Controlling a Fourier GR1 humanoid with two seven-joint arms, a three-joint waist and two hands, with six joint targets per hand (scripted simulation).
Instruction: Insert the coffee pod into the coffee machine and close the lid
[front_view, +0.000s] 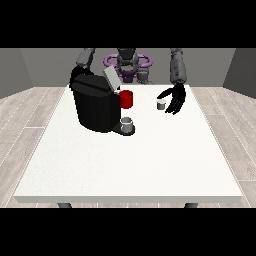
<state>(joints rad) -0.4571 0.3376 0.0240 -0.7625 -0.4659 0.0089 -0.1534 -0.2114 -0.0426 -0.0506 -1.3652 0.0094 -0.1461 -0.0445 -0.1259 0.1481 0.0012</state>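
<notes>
My robot hand at the view's right (176, 99) hangs spread wide just beside the coffee pod (161, 104), holding nothing; the pod looks light, stiff, probably slippery, so I'd pinch its sides.

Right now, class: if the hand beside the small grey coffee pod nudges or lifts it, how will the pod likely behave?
The coffee pod looks short and squat standing on the table, so it probably slides rather than tips. Being tiny beside the hand at the view's right, it is likely light. On its side, its round shape might roll.

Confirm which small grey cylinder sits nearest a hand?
The coffee pod on the bare table, just beside the open hand at the view's right. The other, a grey cup, stands under the coffee machine.
</notes>
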